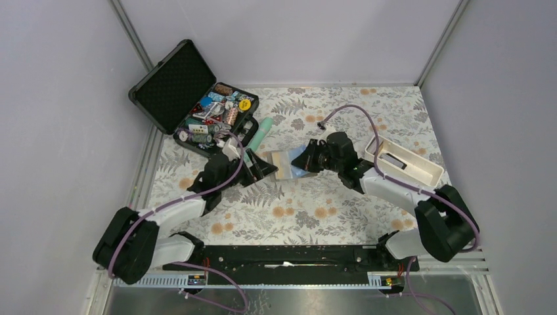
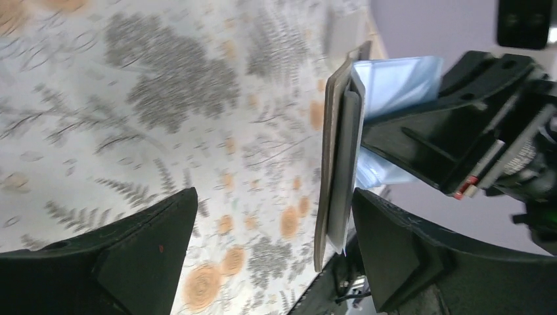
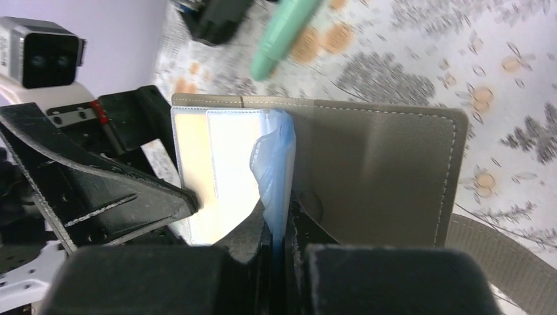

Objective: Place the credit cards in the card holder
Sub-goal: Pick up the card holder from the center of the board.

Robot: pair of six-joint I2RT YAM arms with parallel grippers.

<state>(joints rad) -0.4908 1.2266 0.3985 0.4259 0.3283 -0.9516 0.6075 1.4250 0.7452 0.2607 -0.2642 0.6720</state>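
The left gripper (image 2: 269, 213) has its jaws spread wide, and the card holder (image 2: 336, 164) stands edge-on between them, close to one finger; I cannot tell if they touch. Just beyond it, the right gripper (image 3: 279, 226) is pinched tight on a thin pale blue sheet (image 3: 276, 157) at the holder's fold. A pale yellow pocket (image 3: 192, 170) lies in the half nearer the left gripper.
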